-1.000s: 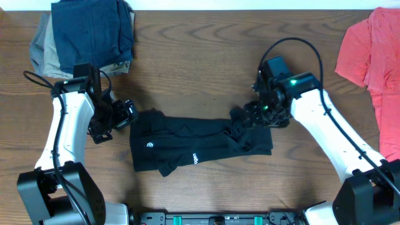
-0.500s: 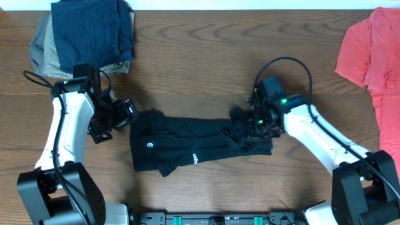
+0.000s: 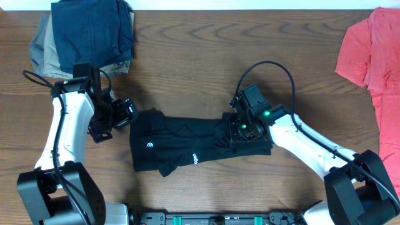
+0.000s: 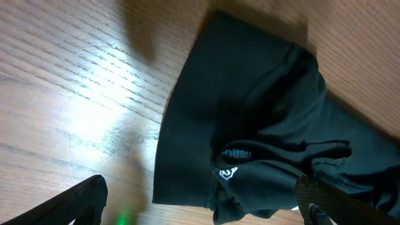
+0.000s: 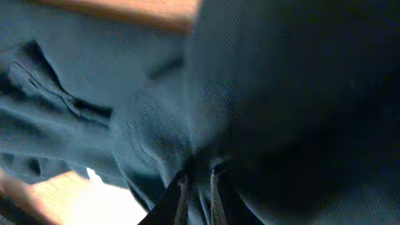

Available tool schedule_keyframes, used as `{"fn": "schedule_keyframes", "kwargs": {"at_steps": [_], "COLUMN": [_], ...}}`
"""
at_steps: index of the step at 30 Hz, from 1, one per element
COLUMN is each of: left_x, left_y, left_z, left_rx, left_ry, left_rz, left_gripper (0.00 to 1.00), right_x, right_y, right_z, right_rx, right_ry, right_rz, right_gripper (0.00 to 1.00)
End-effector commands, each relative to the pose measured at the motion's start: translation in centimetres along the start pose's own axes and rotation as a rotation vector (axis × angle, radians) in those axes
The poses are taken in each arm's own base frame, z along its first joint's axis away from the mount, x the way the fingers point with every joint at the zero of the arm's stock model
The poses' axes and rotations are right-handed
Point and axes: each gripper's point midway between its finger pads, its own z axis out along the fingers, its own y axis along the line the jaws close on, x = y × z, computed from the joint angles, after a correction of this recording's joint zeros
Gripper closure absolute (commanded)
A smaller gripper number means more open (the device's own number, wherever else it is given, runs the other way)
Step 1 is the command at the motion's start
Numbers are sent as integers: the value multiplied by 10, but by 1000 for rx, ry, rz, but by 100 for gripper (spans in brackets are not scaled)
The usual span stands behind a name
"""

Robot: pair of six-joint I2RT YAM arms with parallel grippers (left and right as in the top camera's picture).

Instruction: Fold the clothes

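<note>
We fear the thin black collared shirt (image 3: 181, 147) may slip from the right end effector (image 3: 236, 132), pinched shut on little fabric, while the left end effector (image 3: 130, 114) is wide open, empty.

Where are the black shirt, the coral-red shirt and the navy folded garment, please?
black shirt (image 3: 169, 140): overhead view, flat left half.
coral-red shirt (image 3: 365, 47): overhead view, body fabric.
navy folded garment (image 3: 90, 31): overhead view, top layer's middle.

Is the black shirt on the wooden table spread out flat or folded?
Partly folded: the black thin-fabric shirt lies as a narrow, wrinkled band with overlapping layers, and the right gripper pinches a bunch of it.
</note>
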Motion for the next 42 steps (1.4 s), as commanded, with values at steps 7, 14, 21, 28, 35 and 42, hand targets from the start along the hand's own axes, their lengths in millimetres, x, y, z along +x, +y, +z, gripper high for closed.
{"fn": "schedule_keyframes", "kwargs": {"at_steps": [7, 14, 21, 28, 35, 42], "left_x": [10, 6, 6, 5, 5, 5], "left_y": [5, 4, 4, 4, 4, 4], "left_z": [13, 14, 14, 14, 14, 14], "left_rx": [1, 6, 7, 8, 8, 8], "left_ry": [27, 10, 8, 6, 6, 5], "left_rz": [-6, -2, -2, -1, -1, -1], "left_gripper": [4, 4, 4, 4, 4, 4], "right_x": [-49, -26, 6, 10, -3, -26], "right_y": [-2, -35, -28, -11, 8, 32], "right_z": [-97, -71, -17, 8, 17, -7], "right_rx": [74, 167, 48, -12, -50, -135], "right_ry": [-93, -10, 85, 78, 22, 8], "right_rz": [-39, 36, 64, 53, 16, 20], "right_gripper": [30, 57, 85, 85, 82, 63]}}
